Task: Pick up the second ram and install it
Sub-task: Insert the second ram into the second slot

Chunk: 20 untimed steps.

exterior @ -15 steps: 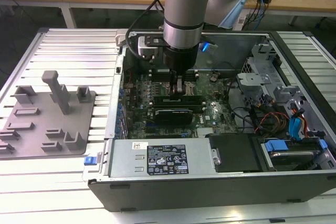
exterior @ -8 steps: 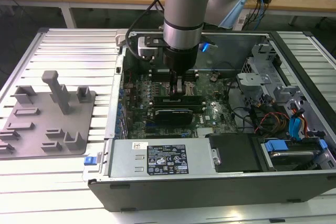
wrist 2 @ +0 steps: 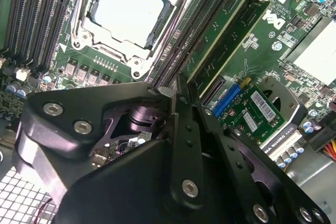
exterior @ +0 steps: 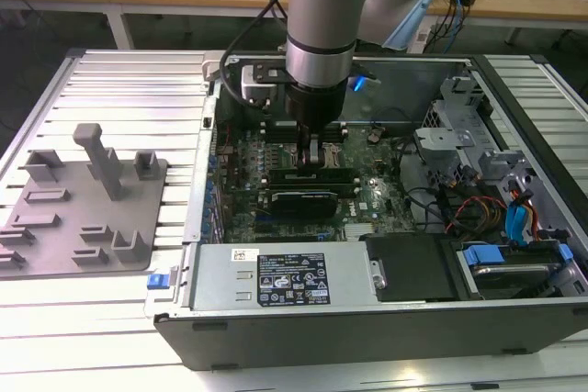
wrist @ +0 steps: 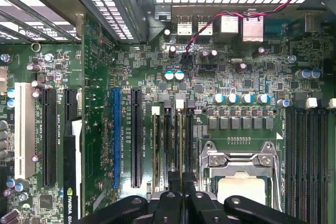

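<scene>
One open computer case (exterior: 367,323) holds one motherboard (wrist: 236,77). One grey fixture plate (exterior: 83,218) lies at the exterior view's left. One gripper (wrist 2: 177,94) reaches in, its fingers (wrist 2: 185,129) pressed together. The tips meet the second ram (wrist 2: 220,30), which stands slotted just beside one other stick (wrist 2: 240,38).

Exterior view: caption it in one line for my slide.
Black gripper inside the open dark computer case, over the long thin green ram stick slotted into the large green motherboard.
</scene>
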Available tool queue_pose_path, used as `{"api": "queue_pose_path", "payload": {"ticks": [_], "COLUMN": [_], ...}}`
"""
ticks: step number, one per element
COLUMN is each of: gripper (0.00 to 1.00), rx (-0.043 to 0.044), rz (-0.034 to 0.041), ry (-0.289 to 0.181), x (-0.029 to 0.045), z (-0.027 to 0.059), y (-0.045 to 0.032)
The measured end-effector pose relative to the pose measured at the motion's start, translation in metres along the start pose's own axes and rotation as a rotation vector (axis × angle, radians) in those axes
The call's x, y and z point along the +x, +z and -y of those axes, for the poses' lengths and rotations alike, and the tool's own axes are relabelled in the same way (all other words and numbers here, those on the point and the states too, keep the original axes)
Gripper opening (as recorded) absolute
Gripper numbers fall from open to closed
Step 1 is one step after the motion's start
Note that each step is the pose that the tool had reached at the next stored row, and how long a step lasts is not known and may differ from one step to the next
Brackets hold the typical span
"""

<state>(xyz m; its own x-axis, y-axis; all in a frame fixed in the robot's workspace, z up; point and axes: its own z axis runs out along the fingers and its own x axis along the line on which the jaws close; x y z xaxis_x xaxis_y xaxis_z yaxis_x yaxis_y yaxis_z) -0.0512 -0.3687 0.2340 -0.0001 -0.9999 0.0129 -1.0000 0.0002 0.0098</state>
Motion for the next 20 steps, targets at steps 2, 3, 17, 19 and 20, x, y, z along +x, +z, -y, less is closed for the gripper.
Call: {"api": "queue_pose_path", "payload": {"ticks": [2, 3, 17, 19, 20], "gripper": [0.10, 0.10, 0.10, 0.10, 0.10], "rx": [0.0000, 0.0000, -0.0001, 0.0000, -0.0001], "rz": [0.0001, 0.0001, 0.0212, 0.0213, 0.0213], "ry": [0.000, 0.000, 0.010, 0.010, 0.010], "x": [0.0000, 0.0000, 0.0024, 0.0029, 0.0030], "z": [0.0000, 0.0000, 0.0000, 0.0000, 0.0000], "y": [0.0001, 0.0002, 0.0003, 0.0004, 0.0004]}}
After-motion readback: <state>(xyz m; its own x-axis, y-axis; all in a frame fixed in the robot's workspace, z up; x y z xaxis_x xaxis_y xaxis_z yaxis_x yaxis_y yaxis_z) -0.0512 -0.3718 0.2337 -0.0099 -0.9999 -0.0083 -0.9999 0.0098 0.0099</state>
